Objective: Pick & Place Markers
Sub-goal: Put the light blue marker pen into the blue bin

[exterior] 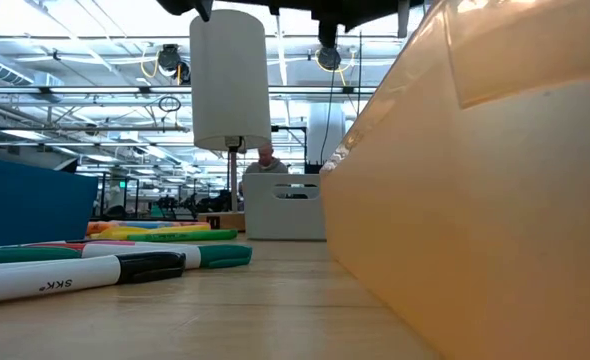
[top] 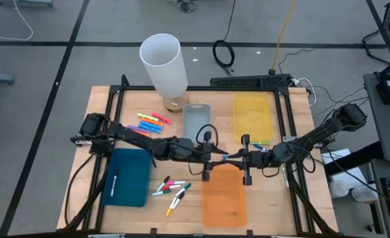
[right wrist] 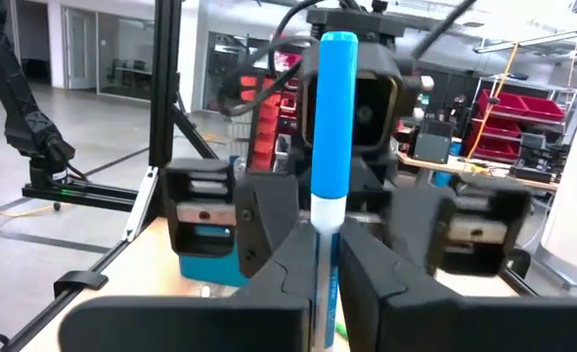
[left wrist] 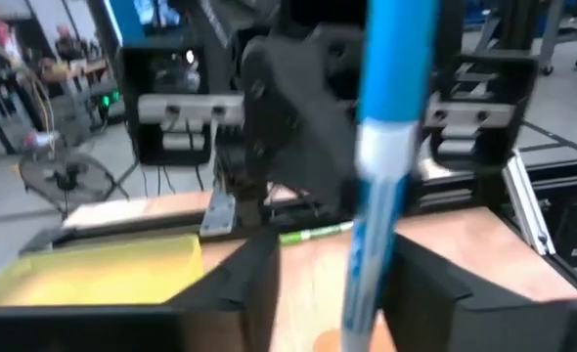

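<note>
I have both arms meeting over the middle of the table point(top: 102, 99), just above the far edge of the orange tray point(top: 224, 198) that sits at the near edge. A blue marker point(right wrist: 331, 127) stands between the two grippers. My right gripper point(right wrist: 328, 284) has its fingers clamped on the marker's white lower body, with the blue cap pointing up. My left gripper point(left wrist: 323, 293) has its fingers on either side of the same marker; I cannot tell whether they already press on it.

Most of the other markers lie on the wood: a neon cluster point(top: 150, 123) toward the far left, beside the base of the tall white cylinder point(top: 163, 63), and a white-bodied group point(top: 172, 190) near the front edge, between the blue tray point(top: 129, 176) and the orange tray. A grey tray point(top: 196, 119) and a yellow tray point(top: 252, 116) sit along the far edge.
</note>
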